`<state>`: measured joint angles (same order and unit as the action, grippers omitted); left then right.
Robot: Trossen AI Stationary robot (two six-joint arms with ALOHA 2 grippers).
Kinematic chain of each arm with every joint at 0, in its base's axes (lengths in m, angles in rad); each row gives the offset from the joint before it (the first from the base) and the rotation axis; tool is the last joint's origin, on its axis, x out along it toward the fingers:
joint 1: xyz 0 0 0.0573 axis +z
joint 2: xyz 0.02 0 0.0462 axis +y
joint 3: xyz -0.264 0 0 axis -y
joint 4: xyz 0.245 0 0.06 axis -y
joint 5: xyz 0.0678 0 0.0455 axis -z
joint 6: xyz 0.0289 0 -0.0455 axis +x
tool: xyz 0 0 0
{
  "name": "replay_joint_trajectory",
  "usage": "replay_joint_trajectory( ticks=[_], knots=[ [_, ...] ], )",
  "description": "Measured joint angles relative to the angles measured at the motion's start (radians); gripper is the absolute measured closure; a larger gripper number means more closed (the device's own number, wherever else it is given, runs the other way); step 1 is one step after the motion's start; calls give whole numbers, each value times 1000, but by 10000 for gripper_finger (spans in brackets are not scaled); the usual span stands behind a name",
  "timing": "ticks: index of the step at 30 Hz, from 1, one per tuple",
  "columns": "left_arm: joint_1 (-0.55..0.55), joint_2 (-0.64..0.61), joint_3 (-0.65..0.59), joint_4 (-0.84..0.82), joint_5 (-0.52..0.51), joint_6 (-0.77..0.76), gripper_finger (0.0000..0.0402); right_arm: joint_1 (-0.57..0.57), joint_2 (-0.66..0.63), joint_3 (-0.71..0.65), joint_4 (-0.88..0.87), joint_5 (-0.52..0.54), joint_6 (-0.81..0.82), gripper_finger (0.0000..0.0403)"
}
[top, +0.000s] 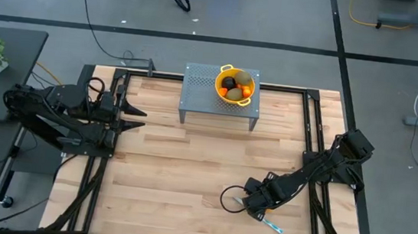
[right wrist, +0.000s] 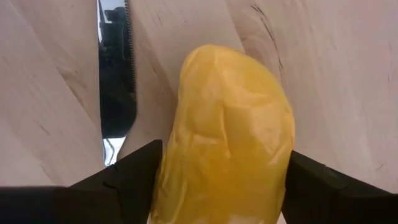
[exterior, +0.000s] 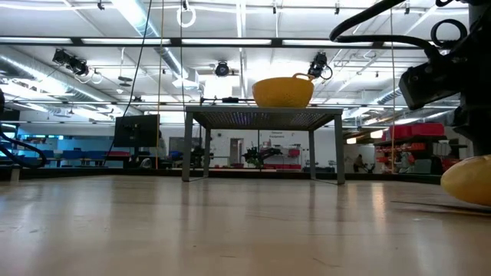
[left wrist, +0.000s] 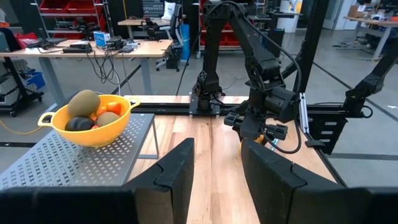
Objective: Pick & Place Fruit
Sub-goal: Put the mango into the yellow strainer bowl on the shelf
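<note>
Low on the bench (top: 173,167) toward five o'clock: right gripper (right wrist: 214,180), fingers straddling the yellow-orange fruit (right wrist: 227,130) beside the knife (right wrist: 115,81) — likely bound for the colander (top: 235,85) at twelve. Left gripper (left wrist: 214,174) parked at nine, fingers spread.

Yellow fruit (exterior: 469,181) cut off at low view's edge.

We see a yellow perforated colander (top: 236,85) on a grey perforated metal stand (top: 200,93) at the far edge of the pale wooden table (top: 181,168), holding olive-green, dark and orange fruit (top: 235,93). The right gripper (top: 250,206) sits low near the front edge beside a slim blue-handled knife (top: 270,226); the left gripper (top: 136,118) waits at the left side.
</note>
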<state>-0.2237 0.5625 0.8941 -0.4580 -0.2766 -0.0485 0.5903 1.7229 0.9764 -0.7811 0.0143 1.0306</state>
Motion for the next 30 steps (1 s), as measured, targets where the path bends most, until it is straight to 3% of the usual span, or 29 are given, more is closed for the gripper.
replay_joint_trajectory(
  ticks=[18, 30],
  knots=[
    [0, 0, 0, 0, 0, 4, 260, -12, -9, 0, -17, -52, -26, 127],
    [0, 0, 0, 0, 0, 12, 260, -105, -121, 0, -39, -51, -53, 128]
  ],
)
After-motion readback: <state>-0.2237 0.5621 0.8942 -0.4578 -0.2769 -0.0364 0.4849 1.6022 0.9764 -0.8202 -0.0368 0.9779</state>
